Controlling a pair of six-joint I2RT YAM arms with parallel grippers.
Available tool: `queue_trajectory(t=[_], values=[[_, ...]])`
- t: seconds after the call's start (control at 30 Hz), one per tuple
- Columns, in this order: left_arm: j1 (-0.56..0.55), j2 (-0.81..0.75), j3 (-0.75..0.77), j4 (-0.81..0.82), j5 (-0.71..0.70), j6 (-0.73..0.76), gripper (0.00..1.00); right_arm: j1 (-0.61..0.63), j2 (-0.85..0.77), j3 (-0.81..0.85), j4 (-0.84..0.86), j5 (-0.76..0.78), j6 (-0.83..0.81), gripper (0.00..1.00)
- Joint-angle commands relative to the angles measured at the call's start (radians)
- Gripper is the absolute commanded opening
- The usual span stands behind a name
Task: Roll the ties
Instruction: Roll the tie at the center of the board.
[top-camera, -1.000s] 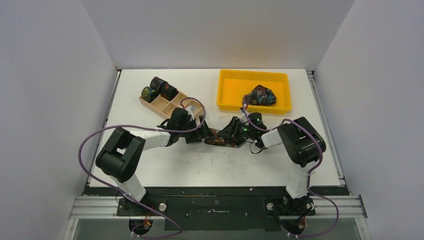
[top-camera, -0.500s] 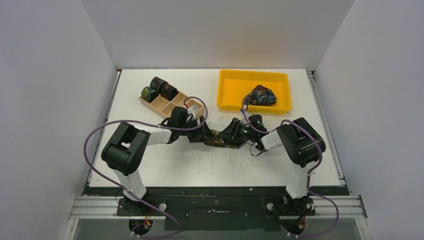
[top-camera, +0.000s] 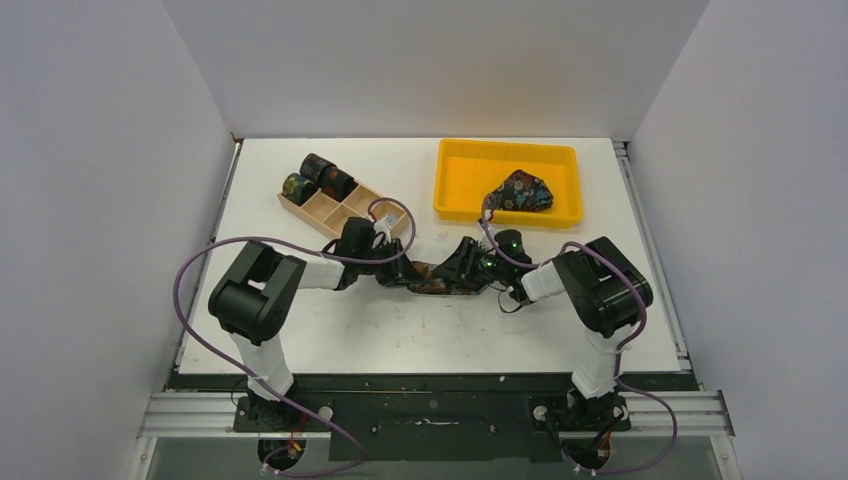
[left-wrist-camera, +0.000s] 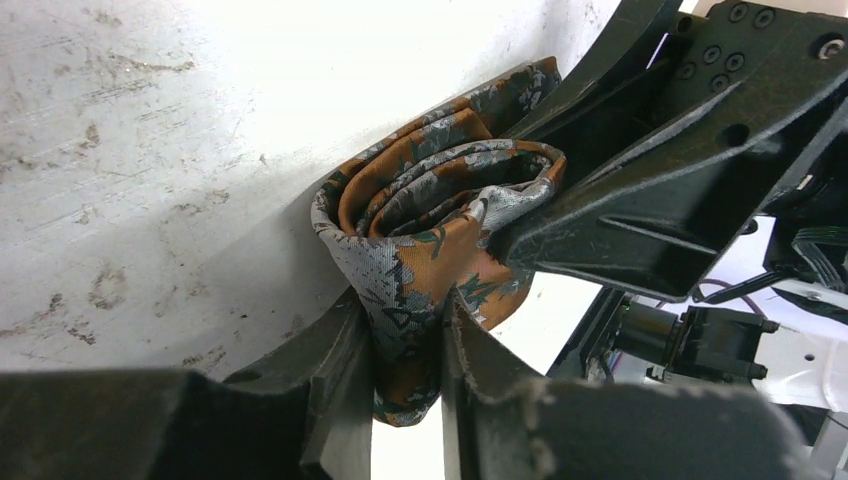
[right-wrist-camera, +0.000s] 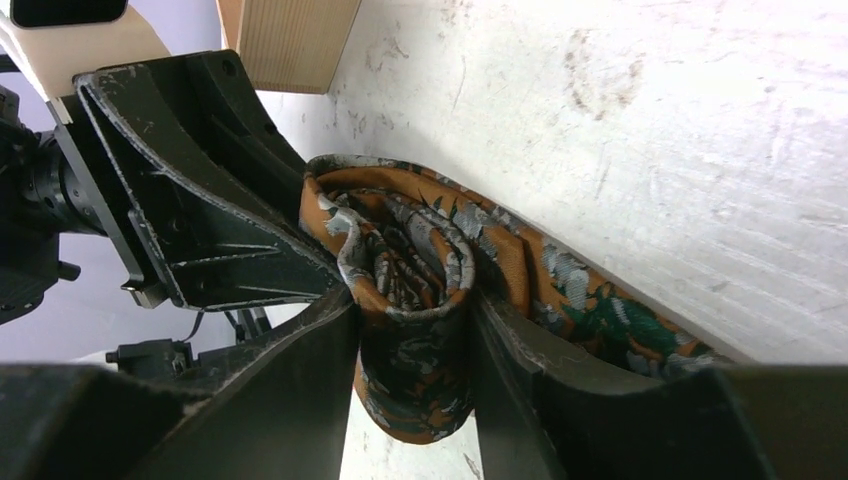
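Observation:
A brown-rust tie (top-camera: 432, 277) with blue-grey speckles lies mid-table, wound into a loose roll between my two grippers. In the left wrist view the roll (left-wrist-camera: 440, 200) stands on its side, and my left gripper (left-wrist-camera: 405, 320) is shut on a fold of its outer layer. In the right wrist view my right gripper (right-wrist-camera: 415, 320) is shut around the roll (right-wrist-camera: 410, 260), whose loose tail (right-wrist-camera: 600, 310) trails off to the right on the table. From above, the left gripper (top-camera: 408, 272) and right gripper (top-camera: 462, 272) face each other across the tie.
A wooden compartment box (top-camera: 345, 210) at the back left holds three rolled ties (top-camera: 318, 177) at its far end. A yellow tray (top-camera: 460, 190) at the back right holds a crumpled floral tie (top-camera: 520, 190). Purple cables loop over both arms.
My left gripper has moved a little to the right and shut on the tie's outer fold. The right gripper has kept its hold on the roll.

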Motion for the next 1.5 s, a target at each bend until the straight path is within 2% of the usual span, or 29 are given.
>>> queue_trajectory(t=[0.0,0.1,0.23,0.37,0.57,0.9,1.23,1.47], values=[[-0.018,-0.039,-0.009,-0.004,0.008,0.032,0.1,0.04,-0.041,-0.001,-0.162,0.058,-0.062,0.49],[-0.019,-0.056,-0.009,-0.051,-0.016,0.047,0.0,0.055,-0.103,0.019,-0.255,0.113,-0.102,0.64],[-0.018,-0.098,0.019,-0.202,-0.084,0.103,0.0,0.06,-0.202,0.061,-0.404,0.207,-0.164,0.75],[-0.019,-0.149,0.082,-0.442,-0.21,0.188,0.0,0.065,-0.319,0.087,-0.536,0.324,-0.217,0.81],[-0.019,-0.201,0.18,-0.74,-0.411,0.268,0.0,0.087,-0.471,0.034,-0.562,0.433,-0.253,0.8],[-0.077,-0.21,0.33,-1.039,-0.793,0.319,0.0,0.136,-0.5,-0.026,-0.545,0.475,-0.276,0.75],[-0.243,-0.114,0.5,-1.29,-1.189,0.299,0.0,0.139,-0.58,-0.137,-0.543,0.505,-0.272,0.74],[-0.369,0.029,0.611,-1.413,-1.351,0.192,0.0,0.135,-0.613,-0.196,-0.546,0.517,-0.27,0.75]])
